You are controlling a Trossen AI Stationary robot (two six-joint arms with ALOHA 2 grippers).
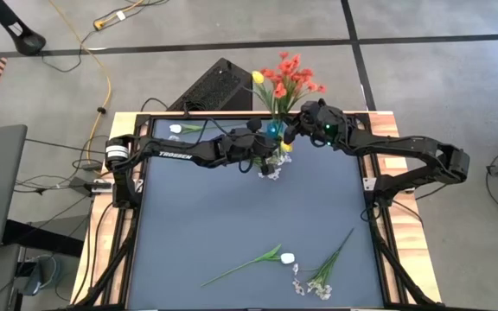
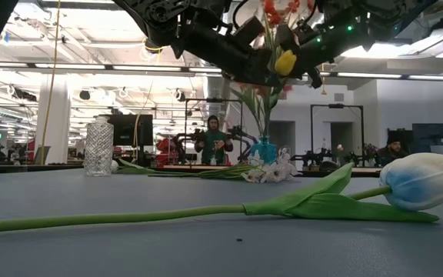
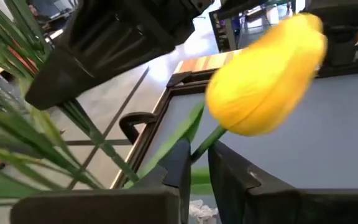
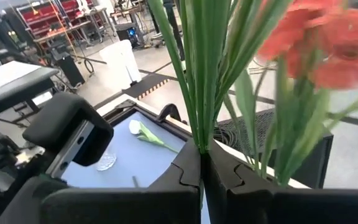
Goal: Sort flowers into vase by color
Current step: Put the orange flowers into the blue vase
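A small blue-based vase (image 1: 272, 164) (image 2: 265, 151) stands at the table's far middle with a bunch of red flowers (image 1: 294, 76) (image 4: 328, 43) in it. A yellow bud (image 1: 258, 78) shows beside the bunch. My right gripper (image 1: 296, 131) (image 4: 202, 149) is shut on the bunch's green stems. My left gripper (image 1: 268, 142) (image 3: 197, 158) comes from the left, above the vase, shut on the stem of a yellow flower (image 3: 266, 78) (image 2: 285, 61). A white flower (image 1: 286, 257) (image 2: 421, 181) and whitish sprigs (image 1: 322, 276) lie flat near the table's front edge. My left gripper pinches the yellow flower's thin green stem (image 3: 205, 144) between its two fingers, just below the bud. The fingers come about level from the table's left and lie across the stem. The bud stands clear of the table, above the vase. My right gripper pinches several green stems of the red bunch (image 4: 199, 134) between its two fingers, well below the blossoms. The fingers come about level from the table's right, across the stems. The stems stand nearly upright, and their lower ends (image 2: 263, 127) go down into the vase.
A clear cut-glass vase (image 2: 98, 146) (image 4: 107, 160) stands at the far left, and another white flower (image 1: 177, 129) (image 4: 137, 129) lies beside it. A black box (image 1: 219, 86) sits behind the table's far edge. People show in the room beyond. The table's middle is bare.
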